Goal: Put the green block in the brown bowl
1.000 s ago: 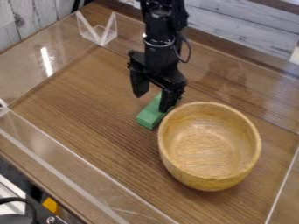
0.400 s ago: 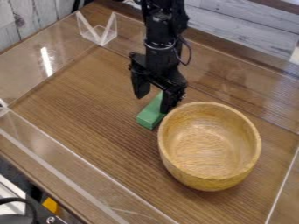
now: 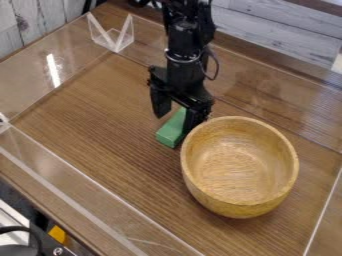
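Note:
The green block (image 3: 170,130) lies flat on the wooden table, just left of the brown bowl's rim. The brown bowl (image 3: 239,166) is a large round wooden one at the right of centre, its hollow showing nothing inside. My gripper (image 3: 178,106) points straight down over the block's far end, open, with one black finger on each side of it. The fingertips sit low, near the table. The block's far end is partly hidden behind the fingers.
Clear acrylic walls (image 3: 80,195) run along the table's front and left edges, and a clear stand (image 3: 112,33) sits at the back left. The bowl's rim lies close to the finger on the picture's right. Bare table (image 3: 94,110) stretches to the left.

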`<action>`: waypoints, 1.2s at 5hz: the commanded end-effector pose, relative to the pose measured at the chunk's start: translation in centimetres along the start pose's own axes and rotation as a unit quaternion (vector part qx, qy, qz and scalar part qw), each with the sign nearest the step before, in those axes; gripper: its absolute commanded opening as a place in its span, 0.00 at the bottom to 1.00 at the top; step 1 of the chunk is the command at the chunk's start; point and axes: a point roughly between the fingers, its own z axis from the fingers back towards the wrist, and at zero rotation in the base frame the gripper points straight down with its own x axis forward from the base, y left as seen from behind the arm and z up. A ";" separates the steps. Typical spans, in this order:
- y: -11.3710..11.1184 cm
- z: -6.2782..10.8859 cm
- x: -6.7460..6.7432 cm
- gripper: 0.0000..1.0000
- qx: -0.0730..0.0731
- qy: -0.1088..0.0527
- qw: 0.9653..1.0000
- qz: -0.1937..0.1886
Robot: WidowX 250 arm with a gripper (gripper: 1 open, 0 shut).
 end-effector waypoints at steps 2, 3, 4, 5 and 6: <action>0.5 0.2 0.7 0.00 0.007 -0.003 1.000 0.003; 0.5 -0.3 0.4 0.00 0.005 0.007 1.000 0.001; 0.5 -0.8 0.1 0.00 0.002 0.016 1.000 0.000; 0.5 -1.4 -0.2 0.00 -0.001 0.026 1.000 -0.002; 0.6 -1.8 -0.4 0.00 -0.003 0.034 0.999 -0.003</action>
